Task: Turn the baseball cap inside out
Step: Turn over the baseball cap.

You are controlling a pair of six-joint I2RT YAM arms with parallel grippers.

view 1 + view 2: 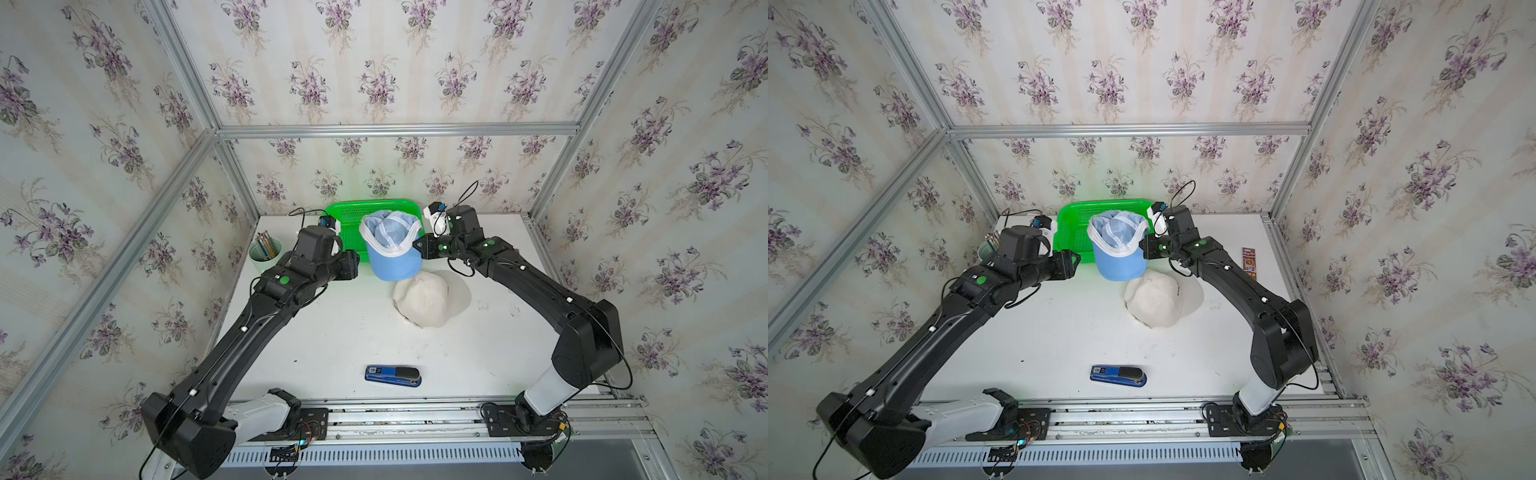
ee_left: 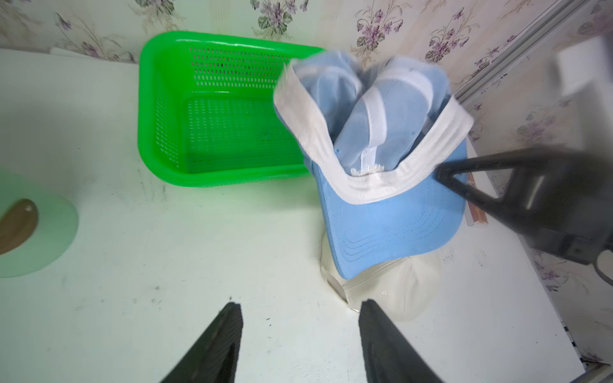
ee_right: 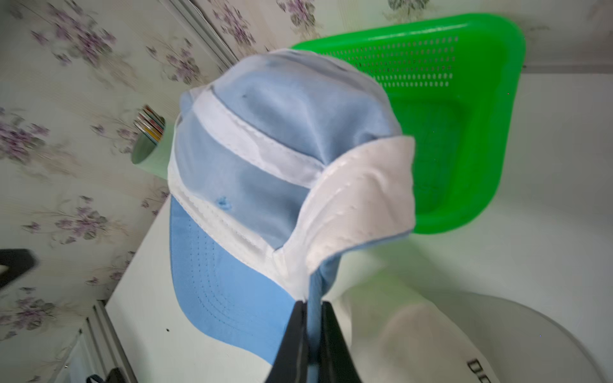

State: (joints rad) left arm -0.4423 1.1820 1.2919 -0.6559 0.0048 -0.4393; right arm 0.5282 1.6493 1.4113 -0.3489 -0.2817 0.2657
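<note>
The blue baseball cap (image 1: 390,249) hangs in the air near the centre of both top views, in front of the green basket (image 1: 351,220) and not resting on the white table (image 1: 324,332). The right gripper (image 3: 313,303) holds it. In the right wrist view, at the lower centre of the frame, its two black fingers are pressed together on the cloth edge of the cap, about where the white sweatband meets the brim. The opening of the cap looks upward, the white sweatband is folded outward around the rim, and the pale lining with its white seam tapes bulges up out of it; the brim hangs down. The left gripper (image 2: 300,303) is at the lower centre of the left wrist view. Its fingers are spread apart with only bare table between them, and it is near the cap but not touching it. Just below the blue cap in the top views a white cap (image 1: 428,299) lies crown up on the table; the blue brim hangs over its upper edge, and I cannot tell if they touch. A pale green cup (image 1: 265,251) with pencils stands left of the basket, and a blue stapler (image 1: 392,376) lies at the lower centre, well apart from the caps.
</note>
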